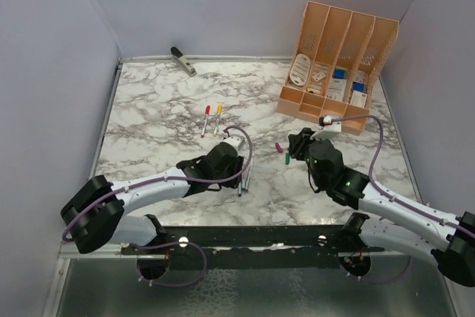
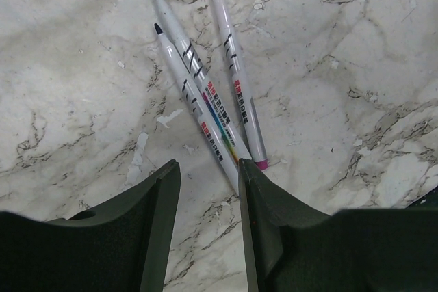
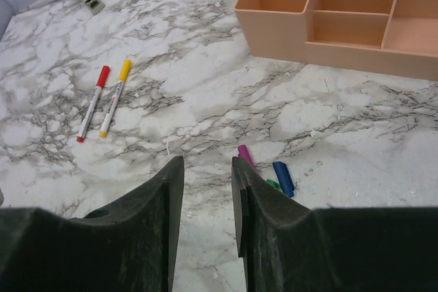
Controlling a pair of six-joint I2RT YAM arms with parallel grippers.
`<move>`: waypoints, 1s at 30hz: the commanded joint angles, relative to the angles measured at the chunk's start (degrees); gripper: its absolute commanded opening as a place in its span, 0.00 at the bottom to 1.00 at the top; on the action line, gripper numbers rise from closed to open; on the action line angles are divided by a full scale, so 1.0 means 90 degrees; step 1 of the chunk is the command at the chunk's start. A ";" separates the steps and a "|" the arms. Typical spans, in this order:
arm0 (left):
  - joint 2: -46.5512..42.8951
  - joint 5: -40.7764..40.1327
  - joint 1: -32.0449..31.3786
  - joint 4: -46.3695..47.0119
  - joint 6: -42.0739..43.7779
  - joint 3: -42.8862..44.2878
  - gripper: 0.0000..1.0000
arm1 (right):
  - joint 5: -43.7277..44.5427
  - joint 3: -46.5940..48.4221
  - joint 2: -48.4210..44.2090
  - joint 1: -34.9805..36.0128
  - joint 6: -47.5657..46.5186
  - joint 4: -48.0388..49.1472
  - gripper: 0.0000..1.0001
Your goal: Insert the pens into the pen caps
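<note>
a: top view first. where are the pens?
b: a red-capped pen and a yellow-capped pen lie side by side mid-frame on the marble surface. three uncapped pens lie bunched just below them, beside the wrist of the left arm.
a: loose caps?
b: a magenta cap and a green cap sit right of centre, just ahead of the right arm. an orange organizer stands upper right, and a grey tool lies at the top, left of centre.
a: left wrist view?
b: the left gripper has its fingers apart, with bare marble between them, clamped on nothing. the uncapped pens fan toward the top of the frame. their lower ends reach the right-hand finger's tip, but i cannot tell if they touch.
a: right wrist view?
b: the right gripper also has its fingers apart, with nothing between them. the magenta cap lies just past the right-hand finger, a blue cap is near it, and the green cap is half hidden by that finger. the capped pens lie far left, well apart from the caps.
</note>
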 commanded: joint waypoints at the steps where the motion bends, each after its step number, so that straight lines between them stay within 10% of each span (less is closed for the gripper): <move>1: 0.0145 -0.0460 -0.0163 0.0071 -0.0189 -0.0041 0.43 | 0.0372 -0.0075 0.0065 -0.0019 0.0186 -0.0162 0.33; 30: 0.1075 -0.0686 -0.0320 0.0327 -0.0207 0.0112 0.43 | 0.0210 -0.0190 0.0050 -0.0019 0.0385 -0.0074 0.33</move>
